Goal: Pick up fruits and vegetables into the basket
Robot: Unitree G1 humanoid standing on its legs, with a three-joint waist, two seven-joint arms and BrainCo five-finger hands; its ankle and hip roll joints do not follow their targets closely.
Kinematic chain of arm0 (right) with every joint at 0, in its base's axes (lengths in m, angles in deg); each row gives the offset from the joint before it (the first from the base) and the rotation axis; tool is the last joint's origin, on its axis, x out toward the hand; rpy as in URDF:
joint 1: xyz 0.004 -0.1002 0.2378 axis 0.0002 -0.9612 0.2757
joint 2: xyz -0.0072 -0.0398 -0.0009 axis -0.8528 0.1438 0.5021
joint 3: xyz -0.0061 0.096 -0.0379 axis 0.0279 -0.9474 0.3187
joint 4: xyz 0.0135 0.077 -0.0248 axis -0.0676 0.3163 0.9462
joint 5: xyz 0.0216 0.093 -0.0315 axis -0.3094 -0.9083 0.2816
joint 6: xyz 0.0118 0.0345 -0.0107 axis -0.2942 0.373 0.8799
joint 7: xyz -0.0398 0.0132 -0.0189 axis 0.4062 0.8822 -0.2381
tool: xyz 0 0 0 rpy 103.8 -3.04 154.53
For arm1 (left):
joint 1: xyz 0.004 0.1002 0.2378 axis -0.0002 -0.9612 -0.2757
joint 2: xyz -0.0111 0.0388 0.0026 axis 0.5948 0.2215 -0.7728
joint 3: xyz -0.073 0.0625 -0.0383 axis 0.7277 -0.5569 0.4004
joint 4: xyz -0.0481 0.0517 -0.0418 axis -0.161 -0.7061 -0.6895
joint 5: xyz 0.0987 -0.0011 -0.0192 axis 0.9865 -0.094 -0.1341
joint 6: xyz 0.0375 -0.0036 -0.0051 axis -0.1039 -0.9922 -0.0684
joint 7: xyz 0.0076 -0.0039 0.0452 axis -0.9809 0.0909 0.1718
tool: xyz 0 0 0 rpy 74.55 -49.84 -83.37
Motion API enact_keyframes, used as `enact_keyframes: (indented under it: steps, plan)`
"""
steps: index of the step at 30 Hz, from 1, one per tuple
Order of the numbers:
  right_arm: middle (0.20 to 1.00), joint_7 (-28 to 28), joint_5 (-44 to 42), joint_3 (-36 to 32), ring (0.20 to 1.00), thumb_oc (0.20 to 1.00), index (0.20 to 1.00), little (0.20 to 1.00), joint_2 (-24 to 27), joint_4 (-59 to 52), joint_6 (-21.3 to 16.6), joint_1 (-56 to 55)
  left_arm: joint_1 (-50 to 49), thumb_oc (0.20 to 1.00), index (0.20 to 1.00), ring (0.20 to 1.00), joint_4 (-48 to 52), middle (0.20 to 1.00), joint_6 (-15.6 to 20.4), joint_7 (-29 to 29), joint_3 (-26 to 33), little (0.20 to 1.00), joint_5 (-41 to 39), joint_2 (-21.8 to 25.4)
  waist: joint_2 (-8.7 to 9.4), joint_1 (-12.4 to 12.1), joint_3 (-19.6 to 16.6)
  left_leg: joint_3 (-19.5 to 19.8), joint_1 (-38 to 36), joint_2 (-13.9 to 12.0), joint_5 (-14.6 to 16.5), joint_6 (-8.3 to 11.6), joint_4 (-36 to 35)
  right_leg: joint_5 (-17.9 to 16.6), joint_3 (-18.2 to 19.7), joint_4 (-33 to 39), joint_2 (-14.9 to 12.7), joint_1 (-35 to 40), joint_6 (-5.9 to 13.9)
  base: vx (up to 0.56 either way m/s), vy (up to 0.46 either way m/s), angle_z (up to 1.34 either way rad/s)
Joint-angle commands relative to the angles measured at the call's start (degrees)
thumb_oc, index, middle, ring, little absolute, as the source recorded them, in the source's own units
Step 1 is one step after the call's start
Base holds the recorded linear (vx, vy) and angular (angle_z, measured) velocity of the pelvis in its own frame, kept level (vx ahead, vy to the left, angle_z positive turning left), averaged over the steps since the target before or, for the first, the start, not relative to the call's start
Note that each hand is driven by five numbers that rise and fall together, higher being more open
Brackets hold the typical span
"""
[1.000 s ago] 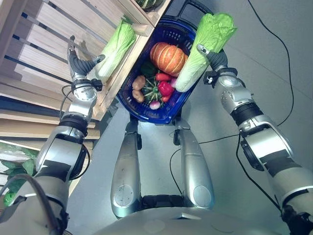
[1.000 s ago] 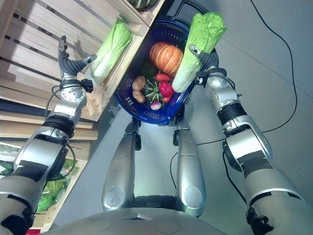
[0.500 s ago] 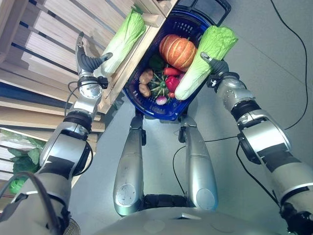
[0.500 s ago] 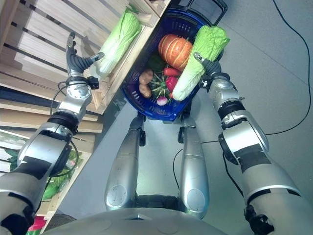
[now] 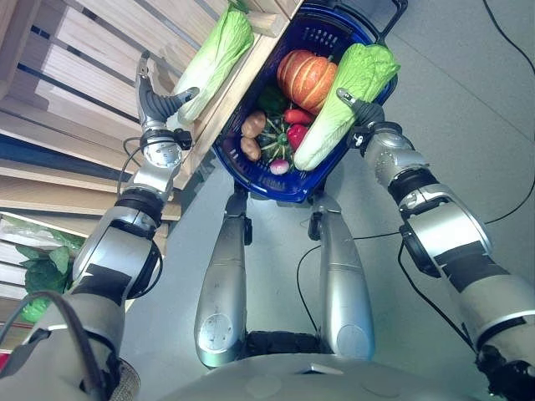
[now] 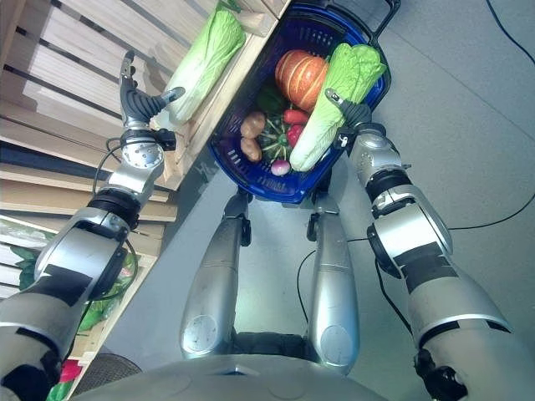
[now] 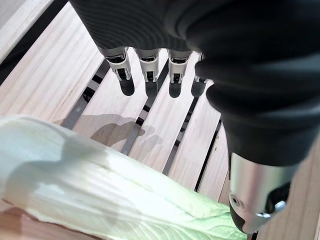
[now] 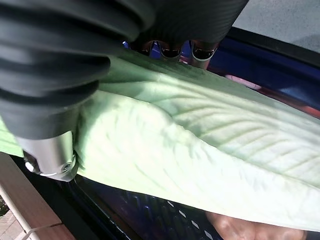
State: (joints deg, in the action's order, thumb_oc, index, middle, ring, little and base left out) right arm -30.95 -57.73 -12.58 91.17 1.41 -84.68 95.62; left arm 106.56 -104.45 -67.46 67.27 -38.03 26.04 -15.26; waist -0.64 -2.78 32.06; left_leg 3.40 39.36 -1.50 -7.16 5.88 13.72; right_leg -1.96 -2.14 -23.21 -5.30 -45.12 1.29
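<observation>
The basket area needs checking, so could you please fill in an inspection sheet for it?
Surface: wooden slatted shelf, grey floor beneath.
Job's things: blue basket holds pumpkin, potatoes, red pepper; one napa cabbage over the basket, a second cabbage on the shelf.
Clutter: leafy greens on a lower shelf.
Hands: right hand curled round its cabbage; left hand open beside the shelf cabbage.
Cables: thin black ones across the floor and along both arms.
Surroundings: nothing seen.
</observation>
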Motion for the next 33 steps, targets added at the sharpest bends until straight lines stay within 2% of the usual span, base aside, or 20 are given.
enact_keyframes:
  steps: [1, 16, 17, 22, 33]
  plan:
    - [0.2, -0.5, 0.6, -0.2, 0.2, 0.2, 0.2, 0.2, 0.5, 1.3, -0.1, 2.6, 0.6, 1.0, 1.0, 1.0, 1.3, 1.0, 3.1, 1.7, 1.3, 1.0, -1.6, -2.3, -5.05, 0.2, -2.3, -1.2, 2.4, 4.5, 4.9, -2.17, 4.6, 4.8, -3.4, -1.4, 1.9, 1.8, 1.45, 0.0, 0.0, 0.0]
    - [0.2, -0.1, -0.2, -0.6, 0.2, 0.2, 0.2, 0.2, 0.9, 3.5, 3.7, 2.8, 0.3, 1.0, 1.0, 1.0, 1.5, 1.0, 3.3, 2.3, 1.1, 1.0, -1.7, -3.0, -5.79, 0.0, -2.3, -1.1, 3.4, 4.6, 4.5, -2.18, 4.9, 4.6, -3.3, -1.9, 1.8, 0.5, 1.49, 0.0, 0.0, 0.0]
    - [1.0, -0.3, 0.0, -0.7, 1.0, 1.0, 1.0, 1.0, 1.0, 3.8, 4.6, 2.6, 0.5, 1.0, 1.0, 1.0, 1.6, 1.0, 3.1, 2.4, 1.1, 1.0, -1.8, -3.0, -5.84, 0.1, -2.3, -1.1, 3.5, 4.6, 4.4, -2.26, 4.9, 4.6, -3.3, -1.9, 1.8, 0.4, 1.45, 0.0, 0.0, 0.0]
    - [1.0, -0.4, 0.2, -1.0, 1.0, 1.0, 1.0, 1.0, 1.3, 4.4, 4.4, 1.8, 0.1, 1.0, 1.0, 1.0, 1.5, 1.0, 3.2, 2.8, 0.9, 1.0, -1.6, -3.0, -5.73, 0.1, -2.3, -1.1, 3.5, 4.6, 4.4, -2.32, 4.9, 4.5, -3.3, -1.9, 1.8, 0.4, 1.5, 0.0, 0.0, 0.0]
    - [1.0, 0.1, 2.5, -0.9, 1.0, 1.0, 1.0, 1.0, 1.8, 4.5, 3.4, 1.3, 0.0, 1.0, 1.0, 1.0, 1.2, 1.0, 0.7, 3.3, 0.8, 1.0, 0.7, -2.2, -5.42, 0.3, -2.3, -1.1, 2.6, 4.5, 4.1, -2.37, 4.5, 4.0, -3.3, -1.4, 1.8, 1.4, 1.63, 0.0, 0.0, 0.0]
